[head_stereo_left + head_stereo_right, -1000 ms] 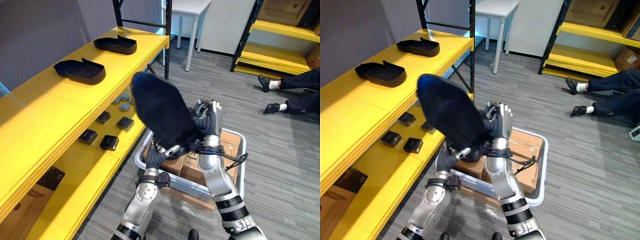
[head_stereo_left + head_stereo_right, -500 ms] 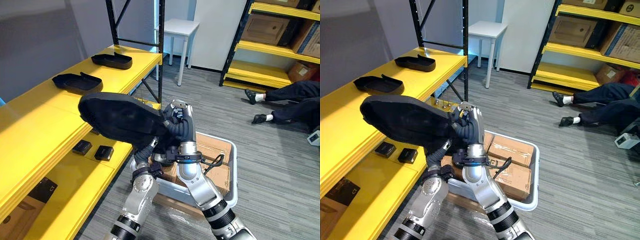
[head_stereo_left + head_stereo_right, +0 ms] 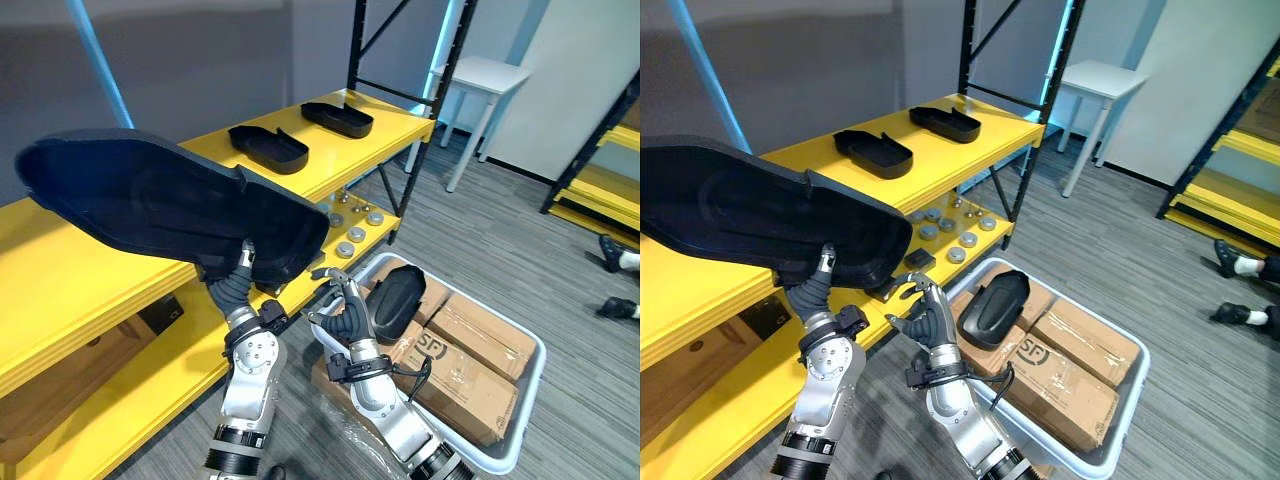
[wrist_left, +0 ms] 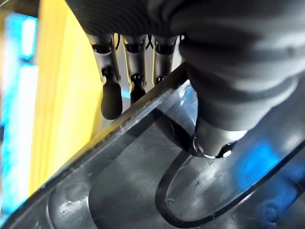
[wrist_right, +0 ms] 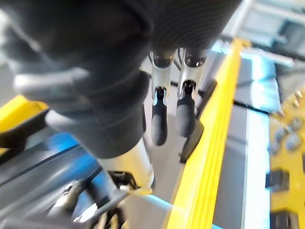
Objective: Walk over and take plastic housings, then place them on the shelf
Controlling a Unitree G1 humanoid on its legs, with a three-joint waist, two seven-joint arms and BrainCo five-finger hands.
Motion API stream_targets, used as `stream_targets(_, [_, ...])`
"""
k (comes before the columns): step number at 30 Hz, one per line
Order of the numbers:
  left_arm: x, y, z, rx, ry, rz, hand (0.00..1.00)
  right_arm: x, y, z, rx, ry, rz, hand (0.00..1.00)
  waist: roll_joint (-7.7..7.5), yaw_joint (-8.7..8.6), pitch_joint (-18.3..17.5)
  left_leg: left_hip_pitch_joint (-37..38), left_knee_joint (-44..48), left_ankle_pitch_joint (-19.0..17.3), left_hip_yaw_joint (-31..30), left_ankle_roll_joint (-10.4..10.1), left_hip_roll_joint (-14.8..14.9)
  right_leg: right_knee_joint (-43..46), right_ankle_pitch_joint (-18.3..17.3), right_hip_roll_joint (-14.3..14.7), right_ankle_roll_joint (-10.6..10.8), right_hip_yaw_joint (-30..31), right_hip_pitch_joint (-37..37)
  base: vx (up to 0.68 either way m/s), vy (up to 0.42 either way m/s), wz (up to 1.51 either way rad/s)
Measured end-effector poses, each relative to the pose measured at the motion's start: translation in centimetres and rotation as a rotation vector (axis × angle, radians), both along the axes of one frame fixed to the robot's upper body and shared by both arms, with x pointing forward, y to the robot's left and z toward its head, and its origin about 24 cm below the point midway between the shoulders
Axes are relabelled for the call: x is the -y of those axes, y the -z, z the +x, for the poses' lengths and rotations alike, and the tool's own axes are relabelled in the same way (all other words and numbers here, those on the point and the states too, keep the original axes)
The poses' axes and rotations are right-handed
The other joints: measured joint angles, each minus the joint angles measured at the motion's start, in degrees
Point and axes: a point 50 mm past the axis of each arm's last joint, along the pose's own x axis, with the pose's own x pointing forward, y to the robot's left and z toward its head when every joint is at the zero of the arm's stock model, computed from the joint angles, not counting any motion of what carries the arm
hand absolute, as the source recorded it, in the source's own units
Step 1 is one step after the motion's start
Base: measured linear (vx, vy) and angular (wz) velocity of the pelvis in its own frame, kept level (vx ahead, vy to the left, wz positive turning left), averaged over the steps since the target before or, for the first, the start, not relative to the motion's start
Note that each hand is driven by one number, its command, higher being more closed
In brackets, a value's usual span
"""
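L hand pinches rim of big black housing, thumb inside, fingers behind, holding it up tilted over yellow shelf. R hand sits just under the housing's near end, fingers loosely spread, nothing in it. Further along shelf top: near shelf housing, far shelf housing. By R hand, bin w/ cardboard boxes; bin housing lies on them.

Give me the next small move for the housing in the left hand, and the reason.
Probably lower the housing onto the bare yellow shelf beneath it: the left hand pinches its near rim, it hangs tilted above the top board, and the right hand is open, off it.
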Motion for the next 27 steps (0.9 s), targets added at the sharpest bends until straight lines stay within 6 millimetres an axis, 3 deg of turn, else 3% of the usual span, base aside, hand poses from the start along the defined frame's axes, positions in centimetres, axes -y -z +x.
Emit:
stream_targets(1, [-0.5, 0.6, -0.4, -0.028, -0.016, 0.026, 1.0, 0.6, 0.0, 0.3, 0.0, 0.024, 0.003, 0.0, 0.0, -0.46, 0.0, -0.32, 0.03, 0.65, 1.25, 0.59, -0.63, 0.84, -0.59, -0.82, 0.32, -0.8, 0.01, 0.06, 0.059, 0.63])
stream_targets(3, [-1.2, 2.0, -1.4, -0.092, -0.038, 0.073, 1.0, 3.1, -0.1, 1.2, 0.003, 0.126, 0.008, 0.0, 0.16, -0.88, 0.4, -1.79, 0.43, -1.49, 17.15, 7.07, -0.71, 2.2, -1.32, -3.21, 1.51, -4.79, 0.29, 0.08, 0.13, 1.0])
stream_targets(4, [-1.9, 2.4, -1.8, -0.113, -0.061, 0.108, 1.0, 4.7, -0.5, 1.7, 0.019, 0.185, 0.008, 0.0, 0.33, -0.75, 1.02, -4.79, 4.57, -1.78, 27.98, 8.07, 1.67, 2.36, -1.38, -4.18, 1.65, -6.94, 0.35, 0.05, 0.113, 0.93])
stream_targets(5, [-2.3, 2.6, -2.0, -0.126, -0.078, 0.12, 1.0, 5.6, -0.6, 1.8, 0.026, 0.212, 0.002, 0.0, 0.51, -0.49, 1.27, -6.13, 7.02, -1.77, 32.48, 8.08, 2.83, 2.49, -1.45, -4.49, 1.79, -7.88, 0.34, 0.05, 0.089, 0.89])
stream_targets(7, [-4.9, 3.7, -3.4, -0.199, -0.176, 0.164, 1.0, 8.3, -0.7, 1.9, 0.034, 0.307, -0.007, 0.0, -0.05, -0.59, 1.8, -7.61, 11.71, -1.83, 47.24, 7.44, 3.64, 2.96, -1.99, -6.65, 3.21, -10.4, 1.21, 0.15, 0.149, 0.78])
stream_targets(8, [-5.5, 4.0, -3.8, -0.219, -0.195, 0.176, 1.0, 9.0, -0.7, 1.8, 0.036, 0.334, 0.0, 0.0, -0.26, -0.62, 1.88, -7.47, 11.87, -1.85, 48.31, 7.5, 3.13, 2.88, -2.08, -7.26, 3.38, -11.0, 1.7, 0.23, 0.176, 0.79])
stream_targets(11, [-7.7, 4.5, -6.0, -0.296, -0.267, 0.285, 1.0, 12.1, -0.3, 0.2, 0.019, 0.463, 0.018, 0.0, -1.11, -0.33, 2.38, -6.6, 13.08, -4.33, 45.66, 8.38, 0.41, 7.19, -2.43, -10.75, 4.48, -12.7, 4.19, 0.25, 0.178, 0.75])
stream_targets(13, [-8.3, 4.2, -7.1, -0.309, -0.287, 0.347, 1.0, 13.5, 0.7, -0.6, -0.024, 0.524, 0.012, 0.0, -1.15, -0.04, 2.51, -5.04, 13.83, -6.28, 43.72, 8.59, -0.16, 18.91, -2.73, -14.59, 4.94, -12.48, 2.84, 0.19, 0.187, 0.58])
stream_targets(14, [-8.6, 3.7, -7.6, -0.309, -0.291, 0.4, 1.0, 14.4, 1.3, -1.1, -0.051, 0.565, 0.021, 0.0, -1.74, -0.25, 2.89, -3.1, 13.51, -7.38, 41.84, 8.5, -1.42, 29.55, -1.53, -18.42, 3.64, -10.37, 0.73, 0.13, 0.164, 0.79])
stream_targets(15, [-8.9, 3.1, -7.7, -0.305, -0.296, 0.455, 1.0, 15.1, 1.8, -1.5, -0.078, 0.61, 0.037, 0.0, -2.05, -0.67, 3.49, -0.94, 12.22, -8.39, 39.06, 8.87, -2.86, 39.6, 3.06, -20.59, 0.57, -3.43, -3.2, 0.15, 0.155, 0.89])
stream_targets(16, [-8.9, 2.8, -7.7, -0.3, -0.292, 0.478, 1.0, 15.5, 2.1, -1.7, -0.092, 0.631, 0.043, 0.0, -2.04, -1.06, 3.63, -0.24, 11.68, -8.43, 37.6, 8.95, -2.87, 43.83, 2.25, -20.06, 1.44, 1.32, -5.55, 0.15, 0.044, 1.17])
stream_targets(17, [-9.0, 2.4, -7.6, -0.291, -0.29, 0.509, 1.0, 16.0, 2.6, -2.2, -0.116, 0.661, 0.048, 0.0, -1.76, -2.24, 3.81, 0.43, 10.74, -8.33, 33.86, 9.17, -2.91, 48.96, -3.54, -15.71, 2.09, 8.99, -9.72, 0.18, -0.02, 1.45])
stream_targets(18, [-8.9, 2.2, -7.4, -0.287, -0.283, 0.531, 1.0, 16.7, 3.1, -2.9, -0.14, 0.685, 0.042, 0.0, -1.31, -3.28, 4.25, 1.15, 9.98, -8.1, 30.13, 9.43, -3.07, 48.29, -8.91, -10.52, 1.68, 14.62, -12.11, 0.15, -0.067, 1.55])
stream_targets(20, [-8.4, 2.2, -7.1, -0.281, -0.256, 0.531, 1.0, 18.2, 3.7, -4.0, -0.168, 0.744, 0.032, 0.0, -1.16, -4.44, 4.37, 1.96, 9.19, -7.88, 25.44, 9.52, -4.3, 39.64, -12.75, -4.76, 1.59, 21.87, -13.83, 0.16, -0.081, 1.58])
stream_targets(23, [-7.5, 1.9, -6.3, -0.256, -0.196, 0.533, 1.0, 20.9, 4.0, -5.3, -0.184, 0.854, 0.081, 0.0, -0.45, -5.8, 4.93, 2.11, 9.41, -7.75, 18.13, 8.82, -5.6, 26.11, -12.86, 0.21, 1.05, 31.8, -15.88, 0.15, -0.166, 1.45])
stream_targets(24, [-7.0, 1.5, -5.7, -0.229, -0.165, 0.531, 1.0, 21.9, 4.0, -5.8, -0.183, 0.89, 0.101, 0.0, -0.69, -6.43, 5.35, 1.93, 10.09, -7.77, 15.38, 7.32, -6.04, 19.9, -10.9, 0.79, 0.45, 34.2, -15.5, 0.16, -0.29, 1.59])
stream_targets(25, [-6.7, 0.7, -5.4, -0.192, -0.143, 0.551, 1.0, 22.3, 3.9, -6.0, -0.177, 0.905, 0.129, 0.0, -2.6, -6.45, 5.93, 1.64, 11.46, -9.09, 13.54, 5.8, -7.83, 15.12, -3.95, -0.97, 0.73, 34.43, -15.0, 0.15, -0.334, 1.37])
stream_targets(26, [-6.3, 0.6, -5.2, -0.178, -0.12, 0.548, 1.0, 22.8, 3.7, -5.9, -0.171, 0.906, 0.126, 0.0, -1.74, -6.34, 6.89, 1.7, 12.42, -9.97, 12.59, 4.82, -7.5, 16.06, -3.2, -0.94, 1.98, 32.87, -14.42, 0.13, -0.28, 0.97])
stream_targets(27, [-5.8, 0.5, -5.1, -0.163, -0.088, 0.544, 1.0, 23.2, 3.4, -5.9, -0.162, 0.897, 0.133, 0.0, -0.1, -6.22, 6.58, 0.52, 13.23, -10.29, 12.89, 4.36, -5.33, 13.48, -2.71, 0.1, 1.23, 31.04, -13.5, 0.16, -0.226, 0.55])
